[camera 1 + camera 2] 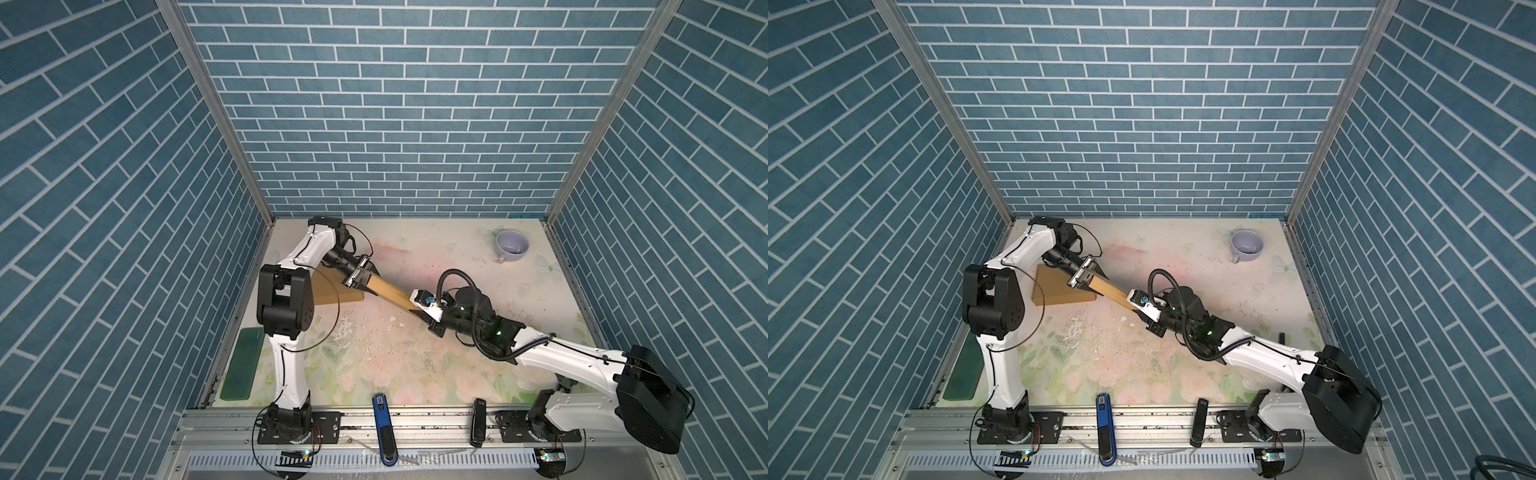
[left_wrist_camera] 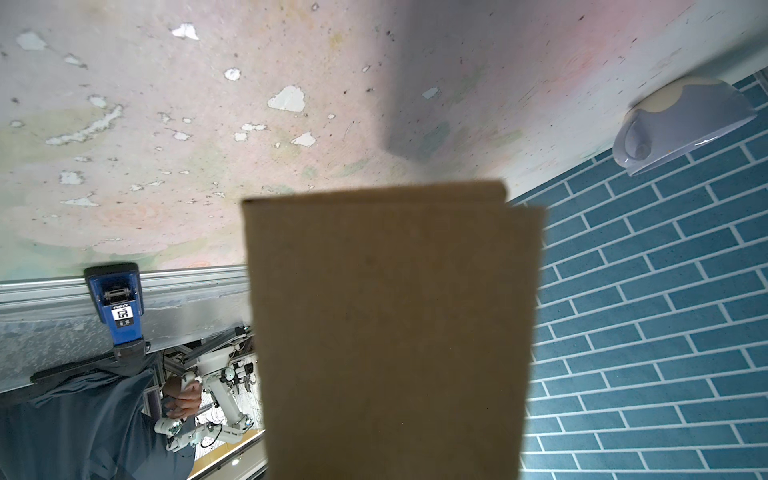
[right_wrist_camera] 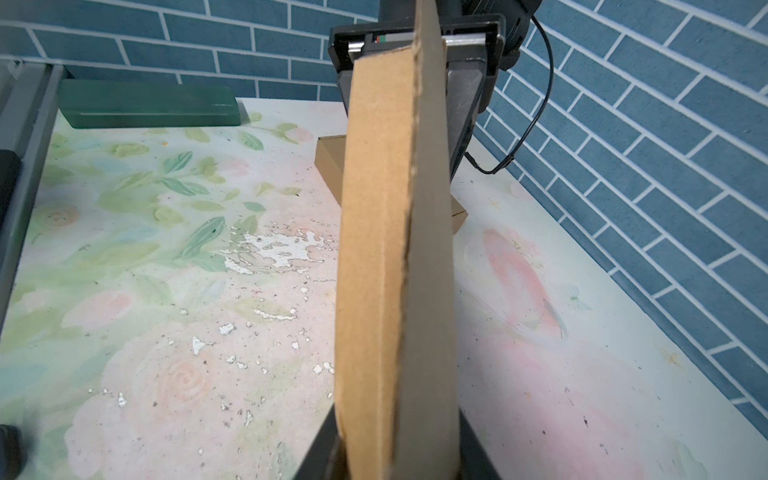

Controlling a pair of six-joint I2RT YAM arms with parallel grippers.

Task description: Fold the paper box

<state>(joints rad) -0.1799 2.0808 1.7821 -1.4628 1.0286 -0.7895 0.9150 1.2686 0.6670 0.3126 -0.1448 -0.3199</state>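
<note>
As both arms share one item above the table (image 1: 415,365), the holding is listed front to back.

- Front rail: blue device (image 1: 383,419) and black device (image 1: 478,422), lying well apart; not in use.
- Left edge: green case (image 1: 243,361), lying flat.
- Mid-table, raised: right gripper (image 1: 417,309), jaws set narrow on the nearer end of the paper box (image 1: 390,293). The right wrist view shows one finger against each face, so it appears to pinch the box.
- Paper box: brown box, already opened out and turned on edge. It spans between the two grippers, clear of the table.
- Left gripper (image 1: 368,284): jaws part-way in, clamped on the farther end.
- Behind it: brown carton (image 1: 1059,295), resting on the table, partly hidden by the left arm.
- Far right corner: lilac cup (image 1: 512,246), empty-looking.

Step judged: two-handed hold in place, forming under way. The next move likely calls for more folding to finish the box, without tearing or slipping.
</note>
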